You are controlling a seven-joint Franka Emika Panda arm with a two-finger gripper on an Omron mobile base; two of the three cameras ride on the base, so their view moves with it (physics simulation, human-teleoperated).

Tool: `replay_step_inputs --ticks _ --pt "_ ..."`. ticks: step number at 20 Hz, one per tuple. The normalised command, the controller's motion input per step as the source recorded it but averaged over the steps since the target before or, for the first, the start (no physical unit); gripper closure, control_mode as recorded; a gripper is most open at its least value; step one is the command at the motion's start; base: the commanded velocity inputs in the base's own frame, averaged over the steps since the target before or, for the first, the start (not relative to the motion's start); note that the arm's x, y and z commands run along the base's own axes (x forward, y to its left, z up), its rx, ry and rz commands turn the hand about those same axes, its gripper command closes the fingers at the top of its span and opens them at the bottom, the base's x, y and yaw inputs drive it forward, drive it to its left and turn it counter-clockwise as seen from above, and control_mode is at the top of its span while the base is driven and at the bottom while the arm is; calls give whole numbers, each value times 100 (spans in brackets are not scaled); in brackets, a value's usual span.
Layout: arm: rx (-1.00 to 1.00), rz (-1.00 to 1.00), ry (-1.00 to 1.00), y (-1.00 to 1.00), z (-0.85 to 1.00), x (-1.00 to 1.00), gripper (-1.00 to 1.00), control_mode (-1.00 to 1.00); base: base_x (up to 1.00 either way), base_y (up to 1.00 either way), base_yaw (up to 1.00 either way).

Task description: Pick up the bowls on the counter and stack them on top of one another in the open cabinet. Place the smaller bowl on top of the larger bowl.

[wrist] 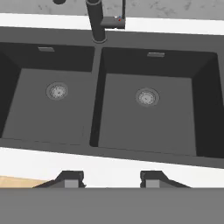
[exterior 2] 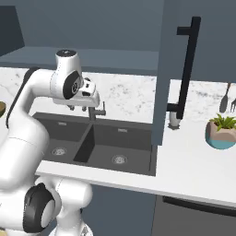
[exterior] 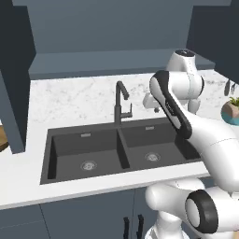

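My gripper (wrist: 111,179) hangs open over the near rim of the double sink (wrist: 144,109), with nothing between its fingertips (wrist: 70,178). From the base, the hand (exterior 2: 85,94) sits just in front of the faucet (exterior: 120,100). A tan-brown sliver at the far left edge may be the larger bowl (exterior: 3,137), mostly cut off. The smaller bowl is out of view. Above the sink is the open cabinet (exterior: 116,60) with its plain shelf. Its door (exterior 2: 161,69), with a long black bar handle (exterior 2: 186,69), swings out on the right.
A teal plant pot (exterior 2: 221,133) stands on the white marble counter (exterior 2: 193,161) to the right of the sink. Utensils (exterior 2: 227,97) hang on the wall behind it. A second dark door panel (exterior: 14,93) juts out over the counter's left end.
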Motion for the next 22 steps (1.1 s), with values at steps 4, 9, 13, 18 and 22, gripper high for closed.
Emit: replay_step_inputs --ticks 4,9,13,18,22 --pt "0 0 -4 -9 0 -36 -100 -100 0 0 0" --pt "0 0 -18 2 0 -83 -100 -100 0 0 0" --pt "0 0 0 0 0 0 -100 100 -100 54 3" --pt "0 0 0 0 0 0 -100 100 -100 95 6" --pt "0 0 0 0 0 0 -100 100 -100 100 5"
